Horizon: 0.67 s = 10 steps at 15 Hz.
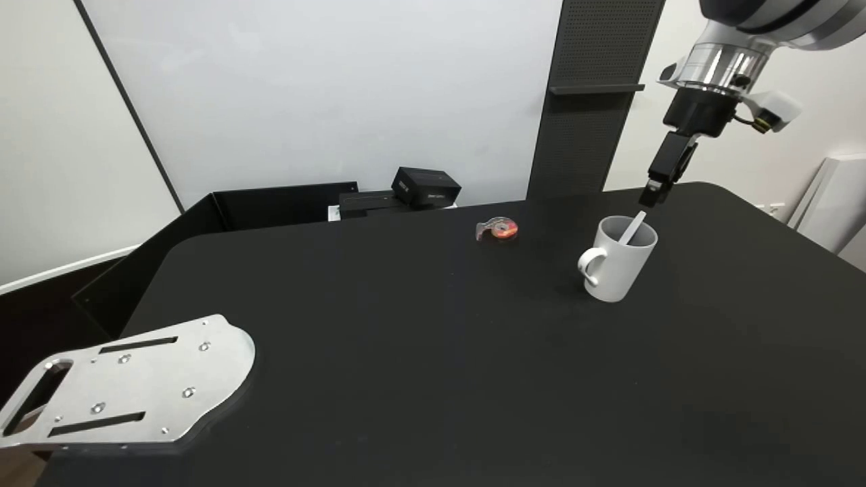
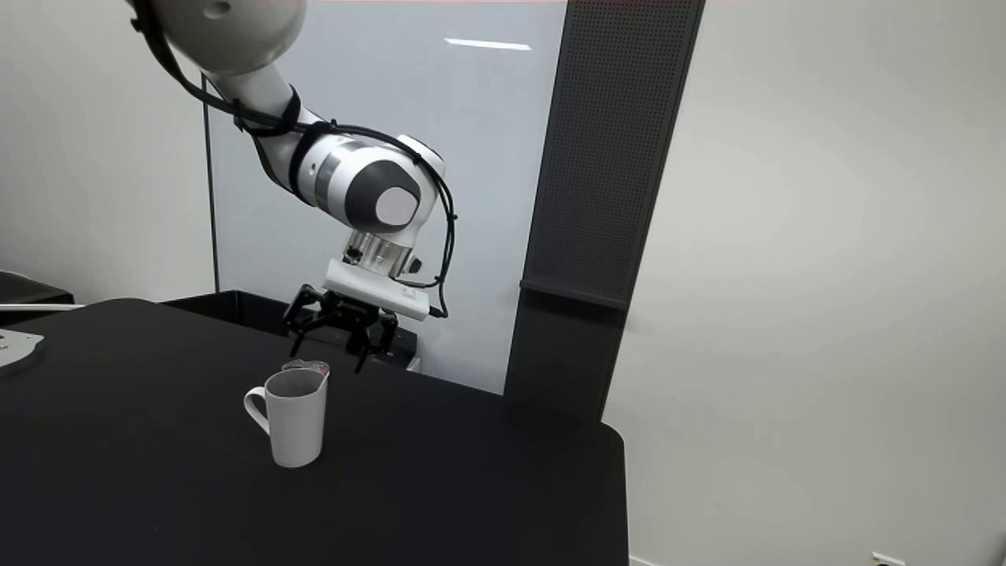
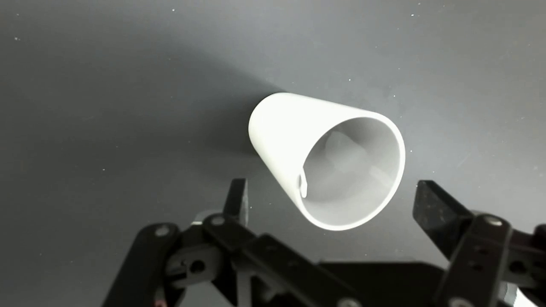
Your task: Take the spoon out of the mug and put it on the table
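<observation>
The white mug (image 1: 616,270) stands upright on the black table (image 1: 406,352); the mug also shows in an exterior view (image 2: 297,428) and the wrist view (image 3: 286,128). The white spoon (image 1: 632,228) leans inside it, its handle end just above the rim away from the mug's handle; its bowl is hidden. In the wrist view a thin white sliver at the left inner rim seems to be the spoon (image 3: 303,184). My gripper (image 1: 651,195) is open and empty above the mug, apart from it. In the wrist view the gripper's fingers (image 3: 332,188) flank the mug.
A tape dispenser (image 1: 500,228) lies left of the mug in an exterior view, near the table's back edge. A silver perforated plate (image 1: 149,379) lies at the left edge. Black boxes (image 1: 426,187) sit behind the table's back edge.
</observation>
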Each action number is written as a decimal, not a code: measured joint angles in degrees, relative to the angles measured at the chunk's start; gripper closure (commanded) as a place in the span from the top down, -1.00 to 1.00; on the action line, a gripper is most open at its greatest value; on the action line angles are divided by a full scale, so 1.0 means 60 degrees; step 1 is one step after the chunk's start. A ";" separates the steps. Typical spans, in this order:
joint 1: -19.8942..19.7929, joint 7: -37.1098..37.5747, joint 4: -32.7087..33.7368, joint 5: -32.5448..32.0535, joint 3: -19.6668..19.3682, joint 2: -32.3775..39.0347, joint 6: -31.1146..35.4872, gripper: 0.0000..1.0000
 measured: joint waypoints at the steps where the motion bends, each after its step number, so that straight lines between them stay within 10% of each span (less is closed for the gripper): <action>1: 0.0000 0.0000 0.0001 0.0000 0.0001 0.0015 0.0006 1.00; 4: 0.0000 0.0000 0.0004 0.0001 0.0003 0.0076 0.0021 1.00; 10: 0.0000 0.0000 0.0026 0.0001 0.0018 0.0181 0.0063 -0.06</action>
